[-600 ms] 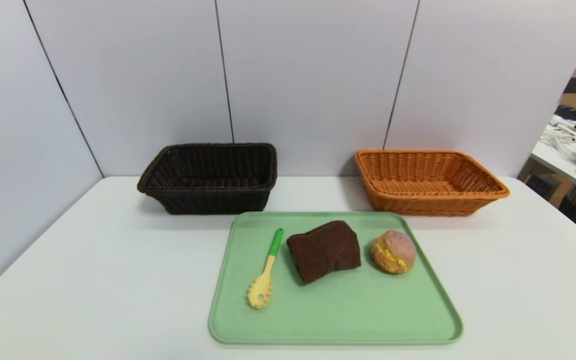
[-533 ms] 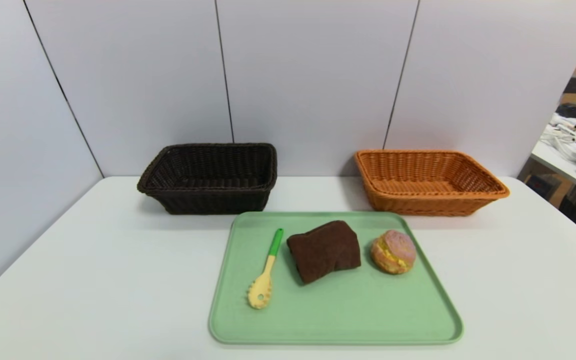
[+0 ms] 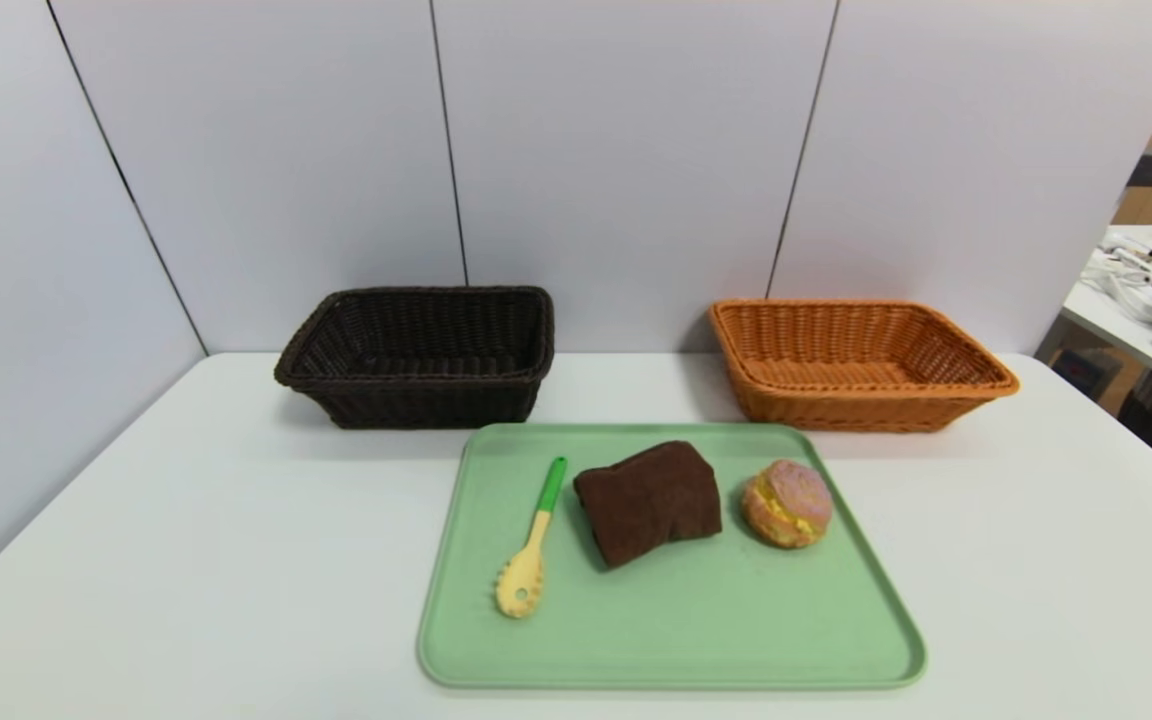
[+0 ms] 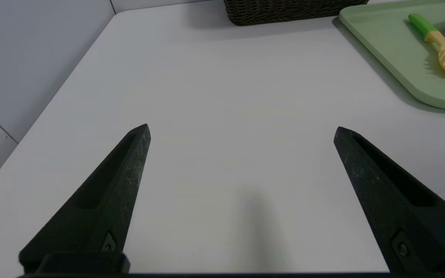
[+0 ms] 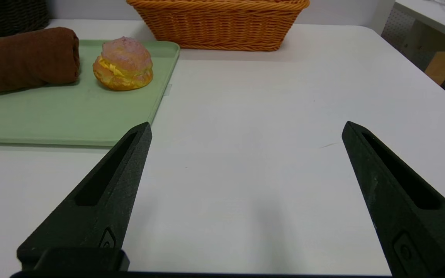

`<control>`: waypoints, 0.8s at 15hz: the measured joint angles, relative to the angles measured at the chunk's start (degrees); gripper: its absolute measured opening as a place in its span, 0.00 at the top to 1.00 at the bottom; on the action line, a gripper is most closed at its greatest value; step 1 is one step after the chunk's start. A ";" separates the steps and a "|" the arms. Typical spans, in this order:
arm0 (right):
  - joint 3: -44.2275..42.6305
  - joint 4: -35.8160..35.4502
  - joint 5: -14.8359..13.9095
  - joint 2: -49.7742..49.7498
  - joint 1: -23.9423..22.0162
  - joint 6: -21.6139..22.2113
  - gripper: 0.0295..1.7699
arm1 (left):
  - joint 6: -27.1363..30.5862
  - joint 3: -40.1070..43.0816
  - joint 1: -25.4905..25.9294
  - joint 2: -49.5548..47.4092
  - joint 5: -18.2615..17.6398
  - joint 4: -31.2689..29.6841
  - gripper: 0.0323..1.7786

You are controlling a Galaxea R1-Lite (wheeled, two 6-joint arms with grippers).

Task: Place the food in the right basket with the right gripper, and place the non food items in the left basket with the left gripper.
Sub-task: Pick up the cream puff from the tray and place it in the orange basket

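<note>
green tray [image 3: 676, 640], brown towel [image 3: 651, 503], orange woven basket [image 3: 846, 410]

No readable text or numbers; no labels, brands or signs legible anywhere.

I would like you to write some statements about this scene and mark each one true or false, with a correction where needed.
1. The bun lies on the green tray. True.
2. The brown towel is inside the dark basket. False: it lies on the tray.
3. The left end effector is open. True.
4. The right end effector holds the bun. False: it is open, holding nothing.
5. The pasta spoon's handle is green. True.
</note>
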 joint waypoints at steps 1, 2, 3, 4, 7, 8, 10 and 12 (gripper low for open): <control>0.00 0.02 -0.04 0.00 0.00 0.04 0.04 | -0.01 0.00 0.00 0.00 0.00 0.00 0.05; 0.00 0.00 -0.06 0.00 0.00 0.13 0.04 | -0.28 0.00 0.00 0.00 0.00 0.00 0.05; 0.00 0.02 -0.09 0.00 0.00 0.11 0.04 | -0.26 0.00 0.00 0.00 0.01 0.00 0.05; 0.00 0.07 -0.11 0.00 0.00 -0.07 0.04 | 0.00 0.00 0.00 0.00 -0.02 0.00 0.05; -0.02 0.05 0.17 0.00 0.00 -0.20 0.04 | 0.41 0.00 0.00 0.00 -0.07 0.00 0.05; -0.02 0.00 0.11 0.00 0.00 -0.07 0.04 | 0.44 0.00 0.00 0.00 -0.05 -0.04 0.05; -0.13 0.05 -0.04 0.00 0.02 -0.11 0.04 | 0.88 0.00 0.00 0.00 -0.18 -0.15 0.05; -1.90 0.56 0.50 0.00 0.00 0.50 0.04 | 0.46 -0.21 0.00 0.00 -0.27 -0.01 0.05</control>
